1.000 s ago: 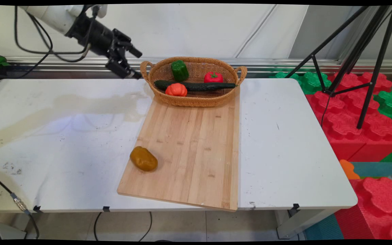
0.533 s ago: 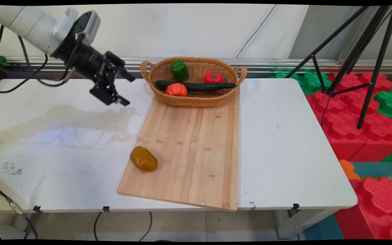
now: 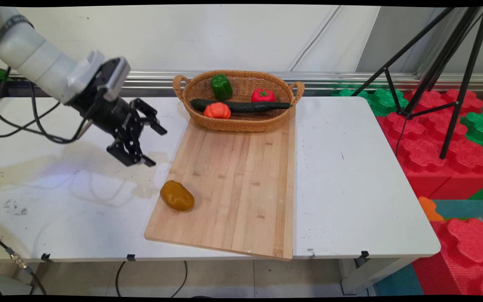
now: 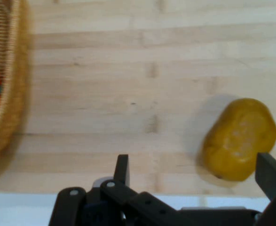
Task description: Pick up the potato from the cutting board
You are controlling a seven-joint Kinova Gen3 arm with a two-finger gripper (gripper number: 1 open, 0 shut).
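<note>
My black gripper hangs open and empty above the table's left half, just left of the wooden cutting board. A yellow-brown potato lies on the board's near left corner, below and to the right of the gripper. In the hand view the potato sits at the right, close to one fingertip, with the gripper apart from it. The basket's rim shows at the left edge.
A wicker basket at the board's far end holds a green pepper, a red tomato, a cucumber and an orange tomato. A black tripod and red and green foam blocks stand to the right of the table.
The gripper has come down and toward the near side, from beside the basket's left handle to a spot over the table nearer the potato. Nothing else moved.
</note>
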